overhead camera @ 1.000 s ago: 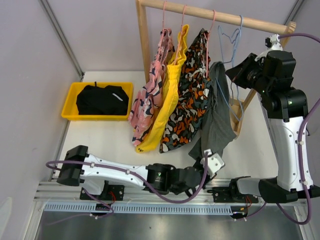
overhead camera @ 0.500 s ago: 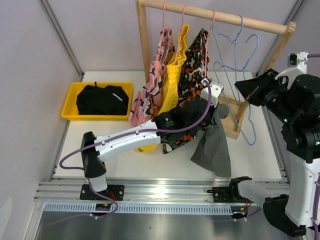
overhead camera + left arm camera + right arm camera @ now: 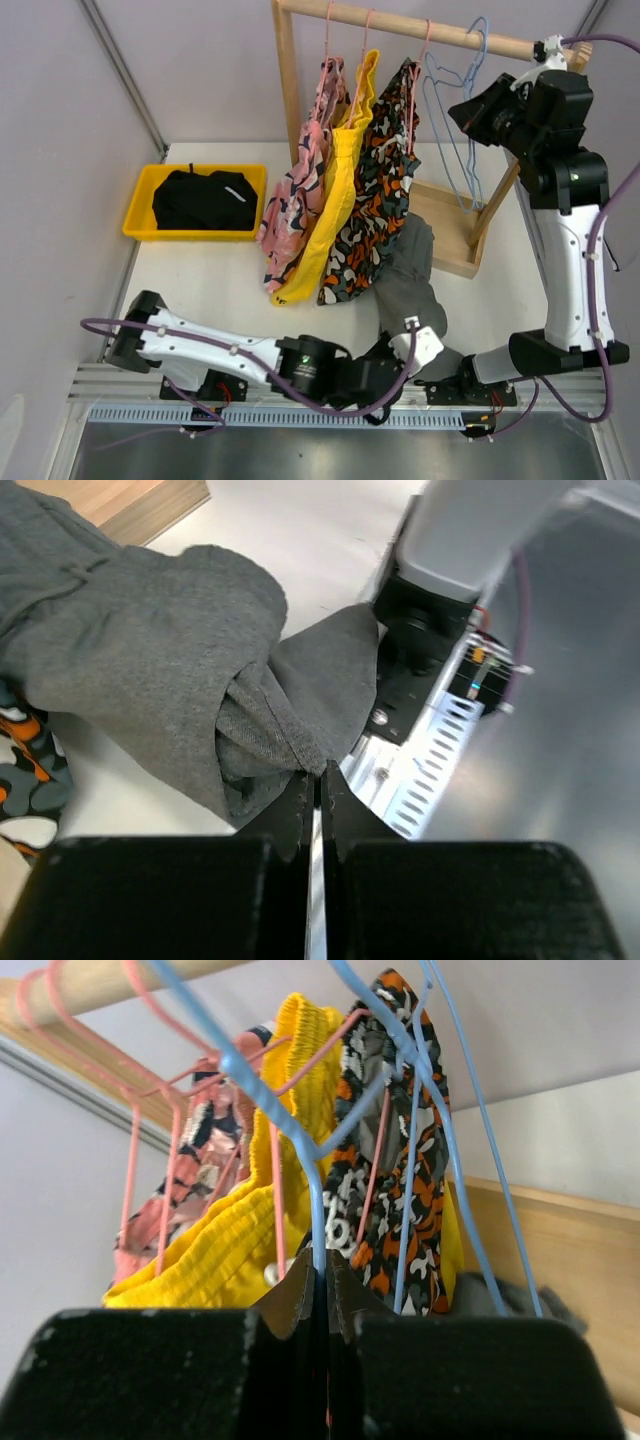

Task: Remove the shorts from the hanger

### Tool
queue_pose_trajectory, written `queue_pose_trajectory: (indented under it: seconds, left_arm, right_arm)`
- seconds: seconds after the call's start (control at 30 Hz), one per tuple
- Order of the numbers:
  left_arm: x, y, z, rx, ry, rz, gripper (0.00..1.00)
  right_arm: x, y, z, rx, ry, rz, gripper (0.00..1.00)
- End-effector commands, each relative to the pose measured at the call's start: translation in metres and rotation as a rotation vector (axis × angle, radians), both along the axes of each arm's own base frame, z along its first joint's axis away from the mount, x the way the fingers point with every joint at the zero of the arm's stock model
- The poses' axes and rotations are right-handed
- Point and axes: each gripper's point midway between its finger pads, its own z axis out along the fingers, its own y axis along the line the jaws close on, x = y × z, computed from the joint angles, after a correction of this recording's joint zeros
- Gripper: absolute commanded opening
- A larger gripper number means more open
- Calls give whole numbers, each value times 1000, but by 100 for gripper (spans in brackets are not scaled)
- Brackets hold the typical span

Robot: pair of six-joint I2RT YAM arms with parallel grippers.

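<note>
**Down on the desk: grey shorts off their hanger**

Toward 5 o'clock on the desk (image 3: 200, 285), the grey shorts (image 3: 410, 268) lie slumped, free of the blue hanger (image 3: 452, 110). The left pincer (image 3: 316, 780) is clamped on a fold of their cloth, likely to haul it clear of the rack (image 3: 286, 90). At 1 o'clock the right pincer (image 3: 320, 1268) nips the bare hanger's wire, seemingly to steady it. The pink pair (image 3: 298, 185), yellow pair (image 3: 338, 190) and camouflage pair (image 3: 385, 185) hang at 12. The black pair (image 3: 200, 200) fills the yellow bin (image 3: 135, 228) at 9.

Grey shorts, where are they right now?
In the top view the grey shorts lie on the table right of centre, beside the camouflage shorts and the rack's wooden base, their near edge pinched in the left gripper.
</note>
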Motion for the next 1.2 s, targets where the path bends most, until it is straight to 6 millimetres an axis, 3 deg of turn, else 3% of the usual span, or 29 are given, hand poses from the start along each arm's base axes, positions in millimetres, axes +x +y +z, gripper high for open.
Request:
queue_pose_trajectory:
  seconds: [0.0,0.1,0.33,0.4,0.47,0.57,0.67,0.7,0.8,1.0,1.03,1.17]
  left_arm:
    - [-10,24,65,-149,21,66,0]
    - [-16,36,73,-147,12,75,0]
    - [-12,59,87,-162,11,117,0]
    - [-3,71,113,-203,1,158,0]
    - [7,89,122,-179,-30,189,0]
    - [32,126,167,-217,-85,270,0]
    - [57,162,197,-237,-139,341,0]
    - [65,170,202,-239,-149,362,0]
    - [87,200,229,-284,-173,400,0]
    - [134,265,293,-272,-317,521,0]
    - [138,268,299,-267,-338,531,0]
    - [169,319,337,-302,-455,687,0]
  right_arm:
    - [19,-1,26,27,-111,-19,0]
    - [35,1,18,25,-102,-21,0]
    - [48,1,1,10,-66,-31,0]
    - [47,-1,-6,-2,-56,-35,0]
    - [45,-3,-15,-10,-36,-39,0]
    - [40,-7,-28,-22,-8,-41,2]
    - [36,-12,-42,-33,16,-45,42]
    - [32,-14,-44,-31,15,-52,66]
    - [20,-24,-45,-33,10,-76,99]
    - [-5,-45,-48,-66,2,-128,99]
    - [-15,-49,-41,-70,-23,-143,99]
    - [-34,-63,-40,-104,-41,-186,99]
